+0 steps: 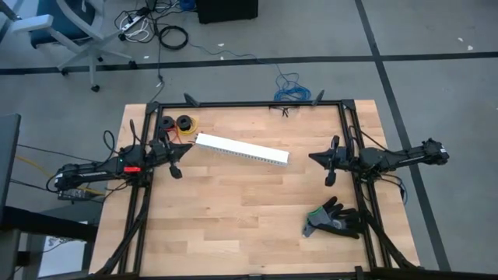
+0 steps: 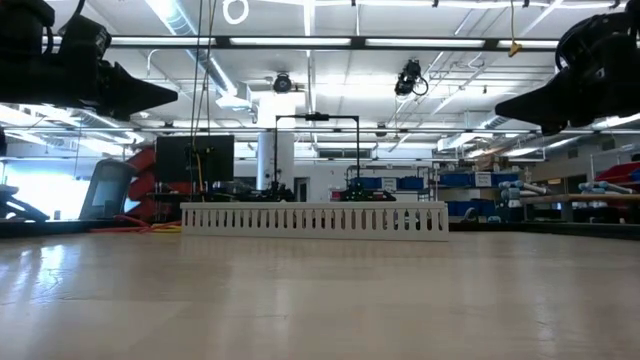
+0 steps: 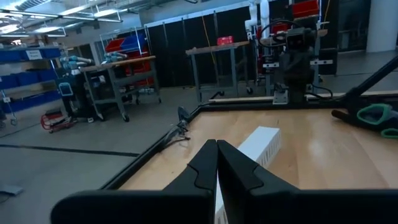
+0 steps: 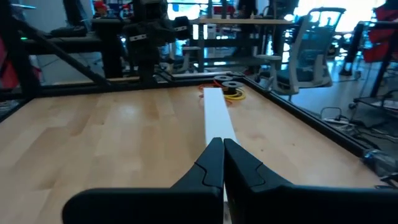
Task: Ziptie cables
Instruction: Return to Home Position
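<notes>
High view: left gripper [image 1: 177,171] and right gripper [image 1: 330,177] both clenched, empty, above the bench [image 1: 233,225]; white duct [image 1: 241,149] lies between them, nearer the left gripper.

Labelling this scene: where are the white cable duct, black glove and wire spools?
white cable duct [image 1: 241,149], high view, middle of its top.
black glove [image 1: 341,221], high view, palm.
wire spools [image 1: 185,122], high view, yellow-wired spool.

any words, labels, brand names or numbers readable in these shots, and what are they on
None can be read.
White cable duct: plain, no print.
Black glove: no readable mark.
White label on the blue shelving beyond the table: too blurred to read.
</notes>
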